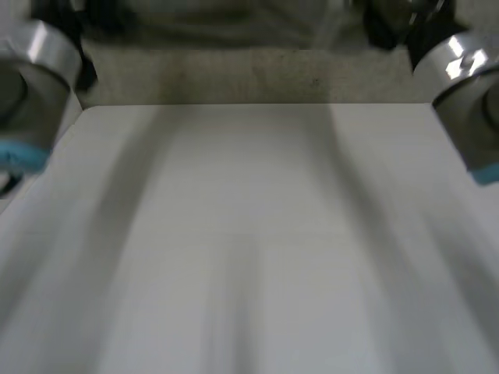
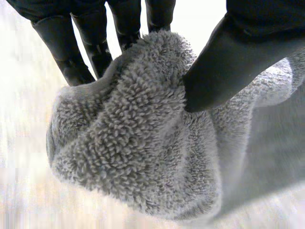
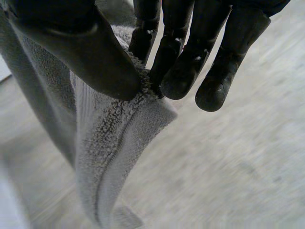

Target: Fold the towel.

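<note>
One white tabletop is counted. Two arms are seen, the left arm at ten o'clock, the right arm at two. Two hands, left hand and right hand, and one grey towel are counted.

The towel is plain grey throughout. The left hand and right hand are black. The worktop is white. The arms are silver-grey with light-blue caps.

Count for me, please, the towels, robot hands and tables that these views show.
towel: 1
hands: 2 (left hand, right hand, each pinching the towel)
table: 1
Total: 4
</note>
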### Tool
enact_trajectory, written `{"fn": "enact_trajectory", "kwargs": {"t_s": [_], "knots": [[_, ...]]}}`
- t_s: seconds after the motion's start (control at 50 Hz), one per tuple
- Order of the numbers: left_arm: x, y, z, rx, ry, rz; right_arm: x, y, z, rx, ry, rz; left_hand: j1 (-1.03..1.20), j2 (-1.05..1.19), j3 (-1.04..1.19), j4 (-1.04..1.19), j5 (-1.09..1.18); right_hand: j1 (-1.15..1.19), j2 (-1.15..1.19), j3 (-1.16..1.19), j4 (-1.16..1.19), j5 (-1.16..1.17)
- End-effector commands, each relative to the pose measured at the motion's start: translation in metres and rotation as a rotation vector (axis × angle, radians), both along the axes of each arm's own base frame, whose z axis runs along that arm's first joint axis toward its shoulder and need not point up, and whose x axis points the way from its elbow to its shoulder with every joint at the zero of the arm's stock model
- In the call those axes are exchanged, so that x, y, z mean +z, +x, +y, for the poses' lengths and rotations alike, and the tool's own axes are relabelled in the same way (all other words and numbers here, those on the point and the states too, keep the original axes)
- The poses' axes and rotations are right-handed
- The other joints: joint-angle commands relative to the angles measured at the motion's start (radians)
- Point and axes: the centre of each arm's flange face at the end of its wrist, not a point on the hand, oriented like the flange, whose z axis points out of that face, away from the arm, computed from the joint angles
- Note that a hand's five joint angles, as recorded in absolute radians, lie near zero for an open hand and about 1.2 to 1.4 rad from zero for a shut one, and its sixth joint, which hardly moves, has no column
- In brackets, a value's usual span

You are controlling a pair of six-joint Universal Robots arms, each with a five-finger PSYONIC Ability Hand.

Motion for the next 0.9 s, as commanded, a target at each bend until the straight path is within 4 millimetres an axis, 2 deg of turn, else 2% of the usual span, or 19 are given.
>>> {"fn": "enact_trajectory", "kwargs": {"t_s": [0.02, 0.04, 0.06, 0.1, 0.12, 0.14, 0.16, 0.2, 0.24, 0.34, 0.38, 0.46, 0.48, 0.5, 0.54, 0.62, 0.66, 0.78, 0.9], "knots": [[-0.115, 0.011, 0.016, 0.016, 0.302, -0.097, -0.098, 0.003, 0.012, 0.083, 0.21, 0.154, -0.386, -0.397, -0.399, -0.39, -0.584, 0.07, 0.081, 0.066, 0.058, 0.063], [-0.142, 0.012, 0.021, 0.016, 0.365, -0.117, -0.119, 0.003, 0.016, 0.1, 0.252, 0.188, -0.41, -0.421, -0.423, -0.414, -0.608, 0.07, 0.081, 0.066, 0.058, 0.063], [-0.142, 0.012, 0.021, 0.016, 0.365, -0.117, -0.12, 0.003, 0.016, 0.1, 0.253, 0.188, -0.41, -0.421, -0.424, -0.414, -0.608, 0.07, 0.081, 0.066, 0.058, 0.063], [-0.185, 0.016, 0.033, 0.017, 0.465, -0.163, -0.165, -0.002, 0.026, 0.115, 0.316, 0.273, -0.41, -0.421, -0.424, -0.414, -0.608, 0.07, 0.081, 0.066, 0.058, 0.063], [-0.185, 0.016, 0.033, 0.017, 0.465, -0.163, -0.165, -0.002, 0.026, 0.115, 0.317, 0.274, -0.41, -0.421, -0.424, -0.414, -0.608, 0.07, 0.081, 0.066, 0.058, 0.063], [-0.198, 0.018, 0.04, 0.018, 0.501, -0.188, -0.182, -0.004, 0.032, 0.115, 0.333, 0.321, -0.41, -0.421, -0.424, -0.414, -0.608, 0.07, 0.081, 0.066, 0.058, 0.063], [-0.198, 0.018, 0.04, 0.018, 0.501, -0.188, -0.182, -0.004, 0.033, 0.115, 0.333, 0.322, -0.41, -0.421, -0.424, -0.414, -0.608, 0.07, 0.081, 0.066, 0.058, 0.063], [-0.211, 0.022, 0.052, 0.021, 0.538, -0.241, -0.2, -0.01, 0.043, 0.107, 0.334, 0.403, -0.416, -0.427, -0.429, -0.42, -0.614, 0.07, 0.081, 0.066, 0.058, 0.063], [-0.213, 0.024, 0.057, 0.024, 0.547, -0.267, -0.203, -0.014, 0.047, 0.097, 0.331, 0.437, -0.421, -0.433, -0.435, -0.426, -0.62, 0.07, 0.081, 0.066, 0.058, 0.063], [-0.203, 0.029, 0.073, 0.028, 0.545, -0.334, -0.2, -0.024, 0.056, 0.063, 0.313, 0.492, -0.486, -0.498, -0.5, -0.49, -0.684, 0.07, 0.081, 0.066, 0.058, 0.063], [-0.196, 0.03, 0.077, 0.031, 0.532, -0.345, -0.189, -0.029, 0.062, 0.051, 0.312, 0.489, -0.51, -0.521, -0.523, -0.514, -0.708, 0.07, 0.081, 0.066, 0.058, 0.063], [-0.175, 0.033, 0.089, 0.036, 0.478, -0.354, -0.182, -0.037, 0.065, 0.034, 0.33, 0.49, -0.565, -0.577, -0.579, -0.57, -0.764, 0.07, 0.081, 0.066, 0.058, 0.063], [-0.168, 0.034, 0.092, 0.038, 0.461, -0.351, -0.181, -0.042, 0.067, 0.022, 0.349, 0.491, -0.586, -0.597, -0.6, -0.59, -0.784, -0.266, -0.255, -0.27, -0.278, -0.273], [-0.168, 0.034, 0.092, 0.038, 0.461, -0.351, -0.181, -0.042, 0.067, 0.022, 0.349, 0.491, -0.586, -0.597, -0.6, -0.59, -0.784, -0.27, -0.259, -0.273, -0.281, -0.276], [-0.155, 0.036, 0.096, 0.044, 0.419, -0.341, -0.178, -0.053, 0.066, -0.012, 0.377, 0.495, -0.711, -0.723, -0.725, -0.716, -0.91, -0.79, -0.779, -0.794, -0.802, -0.797], [-0.144, 0.04, 0.094, 0.062, 0.384, -0.328, -0.172, -0.063, 0.064, -0.044, 0.404, 0.489, -0.88, -0.891, -0.893, -0.884, -1.078, -0.963, -0.951, -0.966, -0.974, -0.969], [-0.138, 0.053, 0.081, 0.112, 0.37, -0.314, -0.173, -0.071, 0.064, -0.062, 0.453, 0.486, -1.04, -1.052, -1.054, -1.045, -1.239, -1.065, -1.054, -1.069, -1.077, -1.071], [-0.139, 0.063, 0.068, 0.158, 0.362, -0.352, -0.176, -0.074, 0.067, -0.087, 0.518, 0.466, -1.062, -1.073, -1.075, -1.066, -1.26, -1.133, -1.122, -1.137, -1.145, -1.139], [-0.161, 0.072, 0.062, 0.181, 0.382, -0.531, -0.172, -0.083, 0.058, -0.209, 0.607, 0.353, -1.062, -1.073, -1.075, -1.066, -1.26, -1.127, -1.116, -1.131, -1.139, -1.133]]}}
